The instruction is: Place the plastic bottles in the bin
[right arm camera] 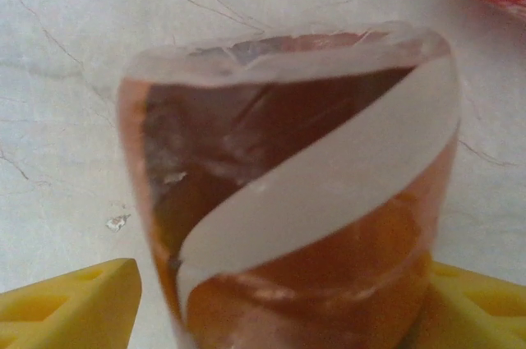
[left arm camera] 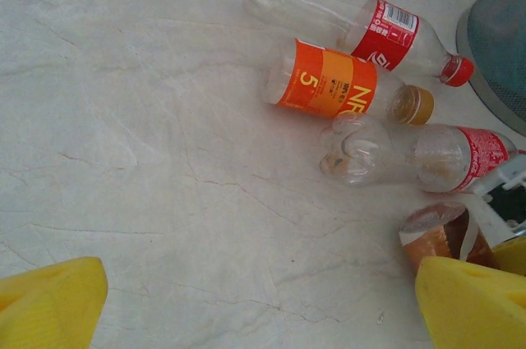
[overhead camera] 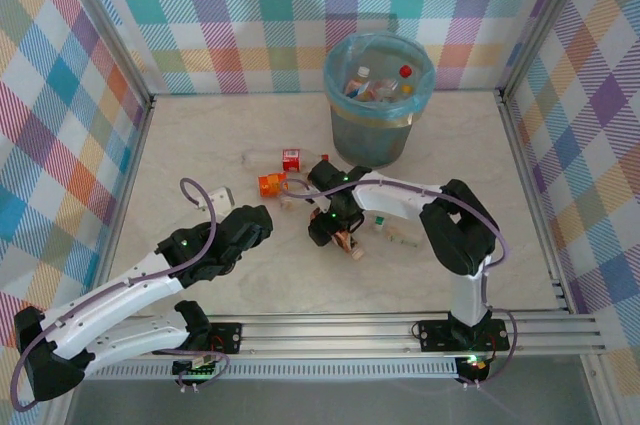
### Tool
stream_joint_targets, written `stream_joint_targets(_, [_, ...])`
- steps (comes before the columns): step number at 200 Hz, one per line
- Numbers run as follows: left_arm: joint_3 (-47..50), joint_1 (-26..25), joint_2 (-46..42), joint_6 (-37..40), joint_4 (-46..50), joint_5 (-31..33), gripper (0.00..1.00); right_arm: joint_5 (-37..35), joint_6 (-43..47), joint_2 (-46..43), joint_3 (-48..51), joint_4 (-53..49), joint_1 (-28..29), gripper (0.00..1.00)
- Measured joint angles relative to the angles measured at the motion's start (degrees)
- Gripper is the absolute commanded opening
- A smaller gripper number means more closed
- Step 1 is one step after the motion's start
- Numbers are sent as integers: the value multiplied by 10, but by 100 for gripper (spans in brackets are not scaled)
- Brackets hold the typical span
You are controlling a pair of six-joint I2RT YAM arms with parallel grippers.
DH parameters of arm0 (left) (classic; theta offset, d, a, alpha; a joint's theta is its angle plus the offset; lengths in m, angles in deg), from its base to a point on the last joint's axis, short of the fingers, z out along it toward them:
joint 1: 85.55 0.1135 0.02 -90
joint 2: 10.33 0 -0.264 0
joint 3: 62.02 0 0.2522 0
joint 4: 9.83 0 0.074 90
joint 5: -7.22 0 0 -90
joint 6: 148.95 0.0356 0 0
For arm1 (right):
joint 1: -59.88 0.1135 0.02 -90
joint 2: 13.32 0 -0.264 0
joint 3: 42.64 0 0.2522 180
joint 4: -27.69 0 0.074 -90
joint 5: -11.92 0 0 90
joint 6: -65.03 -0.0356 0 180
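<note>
The right gripper (right arm camera: 271,316) straddles a brown bottle (right arm camera: 288,201) with a white diagonal band, which lies on the marble-look table (left arm camera: 148,144) in front of the round grey-blue bin (overhead camera: 372,140). One yellow finger (right arm camera: 481,308) sits against the bottle's side. A thin strip of table shows between the bottle and the other finger, so it cannot be told whether the pinch is firm. The lower part of the bottle is cut off by the bottom edge of the wrist view.

The left gripper (left arm camera: 263,316) hovers over bare table with its fingers spread wide and nothing between them. Just beyond it lie three bottles side by side:
- a clear red-capped bottle (left arm camera: 362,25) with a red label
- an orange-labelled bottle (left arm camera: 337,86) with a gold cap
- a second clear bottle (left arm camera: 411,156) with a red label, its cap hidden

More binned bottles (overhead camera: 375,85) lie inside the blue liner, too small to tell apart from above.
</note>
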Motion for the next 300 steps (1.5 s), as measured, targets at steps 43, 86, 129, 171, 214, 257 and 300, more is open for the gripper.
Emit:
stream_joint_targets(43, [2, 0, 0, 0, 1, 0, 96, -6, 2, 6, -25, -7, 6, 60])
stream_joint_targets(86, [-1, 0, 0, 2, 5, 14, 96, -6, 1, -21, -33, -44, 6, 56])
stream_joint_targets(129, [-66, 0, 7, 60, 9, 35, 96, -35, 20, -107, -139, -96, 5, 56])
stream_joint_targets(171, [-162, 0, 61, 142, -39, 33, 96, -78, 71, -155, -328, -75, -41, 54])
stream_joint_targets(214, [-273, 0, 152, 236, -93, -23, 96, -103, 101, -163, -405, 33, -151, 53])
stream_joint_targets(257, [-443, 0, 281, 309, -119, -87, 96, -126, 103, -59, -489, 92, -214, 55])
stream_joint_targets(300, [-537, 0, 365, 327, -111, -129, 96, -172, 92, 54, -541, 82, -233, 55])
